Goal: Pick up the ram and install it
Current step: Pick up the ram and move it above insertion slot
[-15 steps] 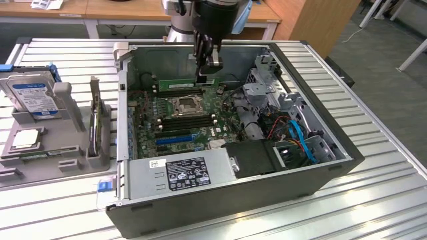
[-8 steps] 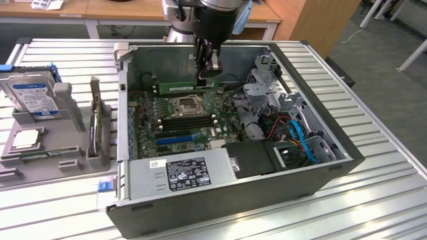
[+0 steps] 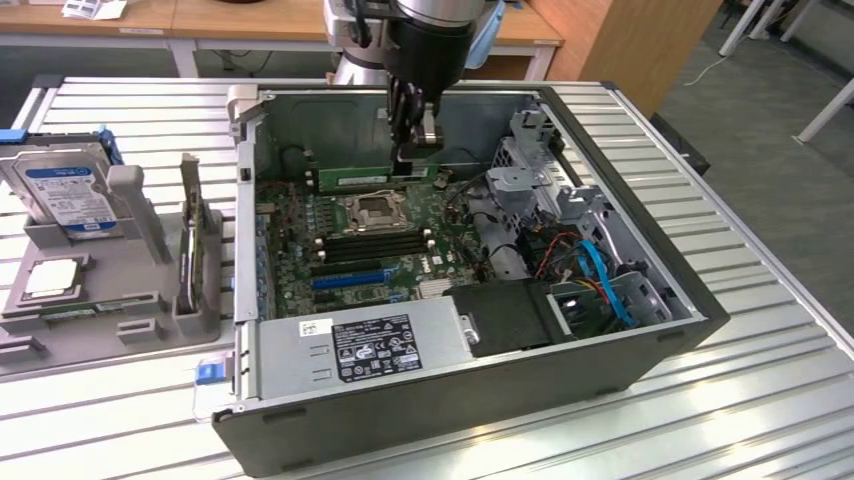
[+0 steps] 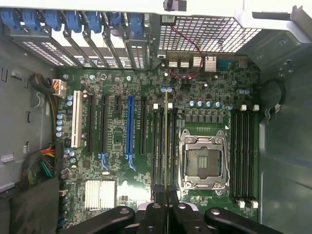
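The ram (image 3: 363,178) is a long green stick, and my gripper (image 3: 415,150) is shut on its upper edge. It hangs level inside the open computer case (image 3: 694,300), above the motherboard (image 3: 441,215) and on the near side of the empty processor socket (image 3: 372,209). In the wrist view the ram (image 4: 166,141) appears edge-on as a thin line running out from between my gripper (image 4: 166,214) fingers. It lies over the bank of black memory slots (image 4: 159,146) beside the socket (image 4: 204,161). I cannot tell whether it touches a slot.
A grey fixture (image 3: 80,330) at the exterior view's left holds a hard drive (image 3: 64,190), a silver processor chip (image 3: 51,278) and an upright card (image 3: 191,245). The power supply (image 3: 360,345) fills the case's near side, with blue cables (image 3: 601,280) on the right.
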Action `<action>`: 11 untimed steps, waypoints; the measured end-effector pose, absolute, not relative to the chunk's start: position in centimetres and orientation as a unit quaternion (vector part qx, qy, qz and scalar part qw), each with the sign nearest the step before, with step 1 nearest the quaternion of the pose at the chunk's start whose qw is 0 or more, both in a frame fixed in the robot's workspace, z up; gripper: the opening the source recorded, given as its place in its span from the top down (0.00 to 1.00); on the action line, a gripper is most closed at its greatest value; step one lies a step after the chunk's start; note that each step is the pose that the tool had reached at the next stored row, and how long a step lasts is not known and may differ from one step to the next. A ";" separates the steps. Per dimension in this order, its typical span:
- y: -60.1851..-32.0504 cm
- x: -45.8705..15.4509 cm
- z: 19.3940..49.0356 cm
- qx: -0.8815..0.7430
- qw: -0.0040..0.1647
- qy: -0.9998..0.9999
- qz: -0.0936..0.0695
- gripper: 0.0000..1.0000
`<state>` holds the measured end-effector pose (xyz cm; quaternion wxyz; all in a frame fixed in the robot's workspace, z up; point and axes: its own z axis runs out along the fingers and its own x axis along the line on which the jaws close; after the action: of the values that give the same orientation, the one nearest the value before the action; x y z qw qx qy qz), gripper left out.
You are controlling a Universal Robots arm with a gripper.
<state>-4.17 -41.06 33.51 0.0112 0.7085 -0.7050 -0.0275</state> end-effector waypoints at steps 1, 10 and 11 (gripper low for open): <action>-41.1 -4.2 33.5 0.709 0.011 -0.705 -0.028 0.89; -41.1 -4.2 32.9 0.709 0.011 -0.705 -0.028 0.89; -41.1 -4.2 32.8 0.709 0.011 -0.705 -0.028 0.89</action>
<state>-4.17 -41.05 32.82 0.0112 0.7086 -0.7050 -0.0276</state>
